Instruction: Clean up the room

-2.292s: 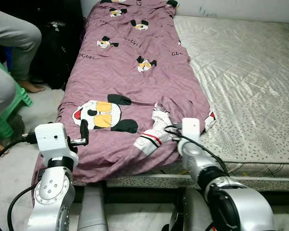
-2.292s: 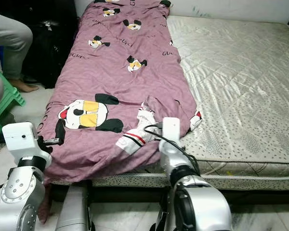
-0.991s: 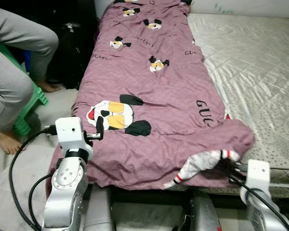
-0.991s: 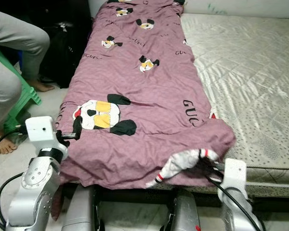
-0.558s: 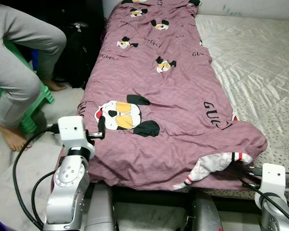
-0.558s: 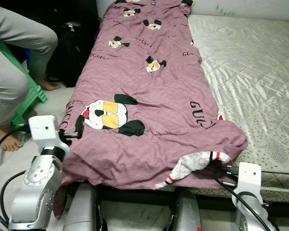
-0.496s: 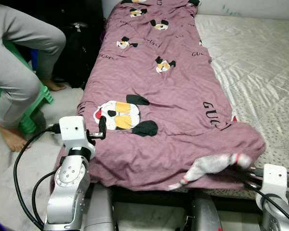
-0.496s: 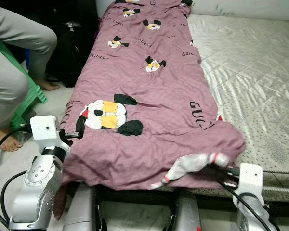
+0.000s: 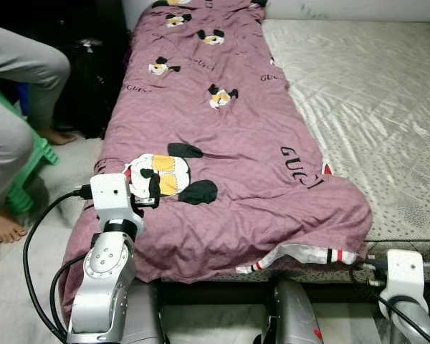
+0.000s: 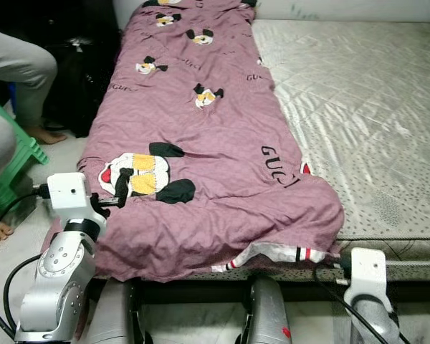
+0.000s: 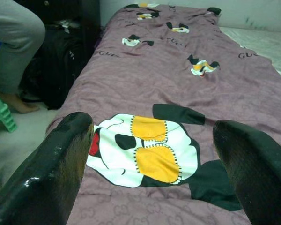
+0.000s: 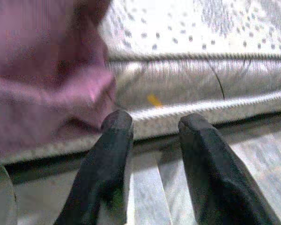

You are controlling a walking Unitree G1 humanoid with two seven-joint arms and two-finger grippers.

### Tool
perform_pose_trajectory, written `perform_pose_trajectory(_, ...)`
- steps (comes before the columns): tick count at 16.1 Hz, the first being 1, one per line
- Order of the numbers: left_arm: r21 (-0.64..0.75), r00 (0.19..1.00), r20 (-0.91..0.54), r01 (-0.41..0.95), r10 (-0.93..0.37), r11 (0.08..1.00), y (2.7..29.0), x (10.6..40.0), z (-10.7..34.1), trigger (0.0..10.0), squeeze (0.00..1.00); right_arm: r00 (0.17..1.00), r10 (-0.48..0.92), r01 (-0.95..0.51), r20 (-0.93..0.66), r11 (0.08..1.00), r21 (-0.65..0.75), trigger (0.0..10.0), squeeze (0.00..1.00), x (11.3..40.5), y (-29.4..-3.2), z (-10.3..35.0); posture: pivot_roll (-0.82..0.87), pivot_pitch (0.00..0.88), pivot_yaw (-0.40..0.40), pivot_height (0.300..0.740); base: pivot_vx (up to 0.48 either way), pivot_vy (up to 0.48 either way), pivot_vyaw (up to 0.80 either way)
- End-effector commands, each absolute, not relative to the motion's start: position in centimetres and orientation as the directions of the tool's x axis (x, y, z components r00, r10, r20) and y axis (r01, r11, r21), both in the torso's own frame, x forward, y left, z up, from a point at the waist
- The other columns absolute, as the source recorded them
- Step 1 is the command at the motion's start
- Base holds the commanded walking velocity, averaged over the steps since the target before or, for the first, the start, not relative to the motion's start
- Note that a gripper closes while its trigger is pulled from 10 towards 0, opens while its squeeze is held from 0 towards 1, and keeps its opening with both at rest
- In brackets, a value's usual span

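a soft mauve quilt printed with cartoon mice (image 9: 222, 143) lies wrinkled along the left side of a quilted beige mattress (image 9: 373, 93), its white striped lining turned out at the near corner. the left gripper (image 11: 154, 154) hovers over it, fingers spread wide and empty. the right gripper (image 12: 152, 136) sits below the mattress edge, parted, holding nothing. a person's grey trouser leg (image 9: 18, 86) is cut off at the left.

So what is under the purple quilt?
The purple quilt lies on the left side of the mattress, which shows bare to its right. Its white striped lining peeks out at the near edge. Anything else beneath is covered.
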State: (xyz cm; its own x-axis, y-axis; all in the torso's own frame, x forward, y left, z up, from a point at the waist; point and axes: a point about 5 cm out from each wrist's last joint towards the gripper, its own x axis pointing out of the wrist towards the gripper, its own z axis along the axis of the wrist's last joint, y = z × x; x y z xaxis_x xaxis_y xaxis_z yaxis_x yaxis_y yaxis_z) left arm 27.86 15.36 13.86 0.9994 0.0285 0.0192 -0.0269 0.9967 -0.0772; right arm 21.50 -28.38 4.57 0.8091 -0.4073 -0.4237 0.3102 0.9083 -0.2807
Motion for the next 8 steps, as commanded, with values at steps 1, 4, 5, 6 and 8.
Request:
perform_pose_trajectory(1, -0.085, 0.999, 0.022, -0.03, 0.032, 0.996, 15.5, 27.9, 13.9, 10.0, 0.0, 0.845, -0.384, 0.305, -0.373, 0.918, -0.253, 10.0, 1.0, 22.3, -28.1, 5.6, 0.0, 0.061, -0.009, 0.544, 0.0, 0.0, 0.0)
perform_pose_trajectory(4, -0.086, 0.999, 0.034, -0.029, 0.032, 0.996, 15.5, 28.1, 14.0, 10.0, 0.0, 0.899, -0.245, 0.175, -0.362, 0.961, -0.216, 10.0, 0.53, 23.8, -26.7, 5.9, 0.0, 0.053, -0.008, 0.544, 0.0, 0.0, 0.0)
perform_pose_trajectory(5, -0.087, 0.999, 0.039, -0.029, 0.032, 0.996, 15.5, 28.1, 14.1, 10.0, 0.0, 0.902, -0.228, 0.166, -0.367, 0.967, -0.191, 10.0, 0.13, 24.0, -26.6, 5.8, 0.0, 0.053, -0.008, 0.544, 0.0, 0.0, 0.0)
perform_pose_trajectory(6, -0.086, 0.999, 0.041, -0.029, 0.033, 0.996, 15.5, 28.1, 14.2, 10.0, 0.0, 0.889, -0.115, 0.049, -0.444, 0.986, -0.158, 10.0, 0.0, 23.9, -25.7, 4.8, 0.0, 0.051, -0.009, 0.544, 0.0, 0.0, 0.0)
perform_pose_trajectory(8, -0.085, 0.999, 0.04, -0.029, 0.032, 0.996, 15.6, 28.0, 14.1, 10.0, 0.0, 0.867, -0.073, -0.001, -0.493, 0.989, -0.148, 10.0, 0.0, 23.5, -25.6, 3.9, 0.01, 0.051, -0.011, 0.544, 0.0, 0.0, 0.0)
